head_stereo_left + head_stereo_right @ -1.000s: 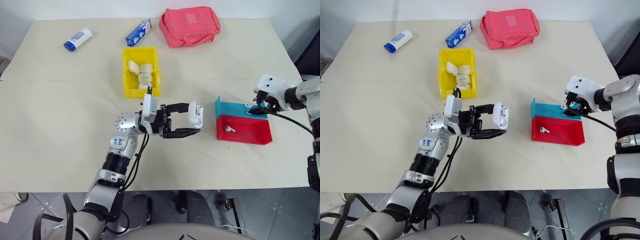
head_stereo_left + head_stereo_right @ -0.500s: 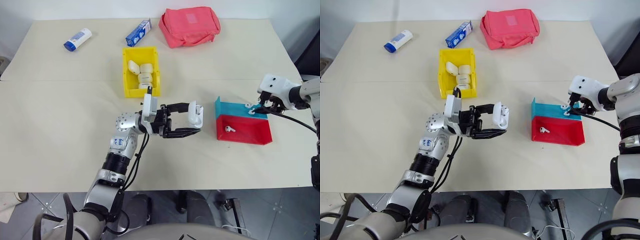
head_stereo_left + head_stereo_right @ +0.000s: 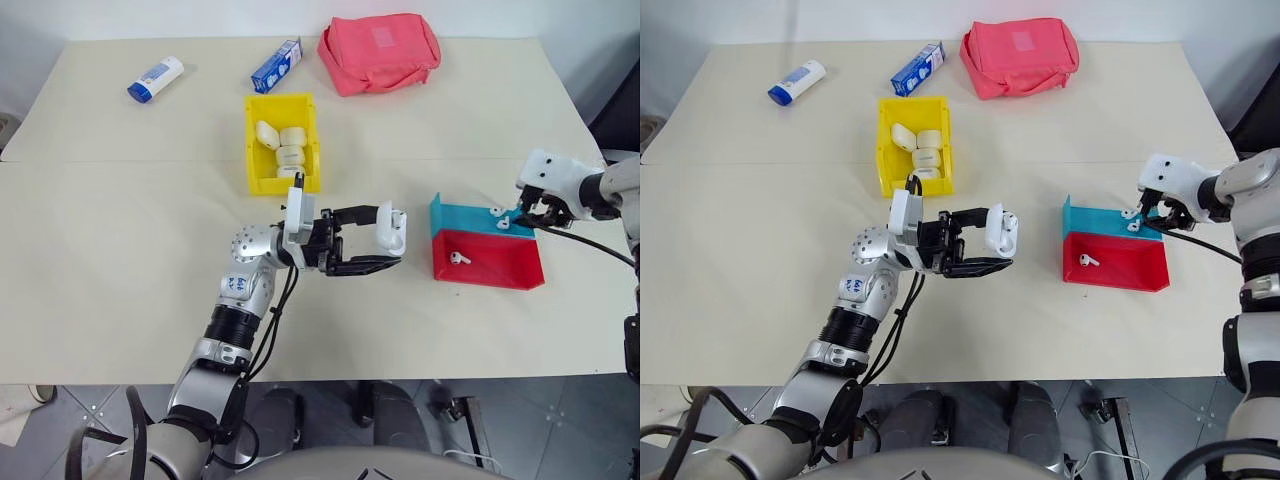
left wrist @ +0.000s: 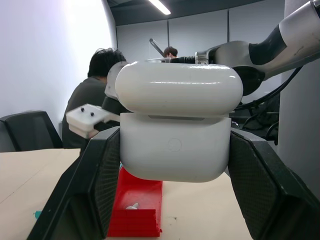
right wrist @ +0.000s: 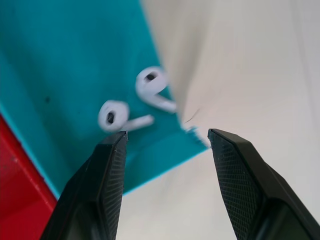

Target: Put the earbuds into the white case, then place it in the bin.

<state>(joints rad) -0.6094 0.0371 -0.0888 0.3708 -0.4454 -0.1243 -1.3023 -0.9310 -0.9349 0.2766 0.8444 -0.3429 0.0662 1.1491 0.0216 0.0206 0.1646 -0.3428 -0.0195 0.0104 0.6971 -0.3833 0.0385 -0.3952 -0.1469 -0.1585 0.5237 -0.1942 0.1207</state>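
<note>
Over the middle of the table (image 3: 120, 250), the left gripper (image 3: 385, 245) squeezes the white case (image 3: 391, 229) tight and holds it up, lid a little open, likely so earbuds can go in. Far right, the right gripper (image 3: 524, 216) hangs with jaws apart over the teal tray (image 3: 465, 219), where two earbuds (image 5: 135, 102) lie, probably ready to grab one. The bin (image 3: 282, 142) waits farther back.

left arm (image 3: 240, 300): silver-grey jointed segments, a black ribbed band near the elbow, small blue markings on the wrist ball
cables: black, looping beside the left forearm
left claw (image 3: 380, 245): black textured fingers, white block behind
right claw (image 3: 530, 212): white housing, dark fingers, perhaps two screw holes
</note>
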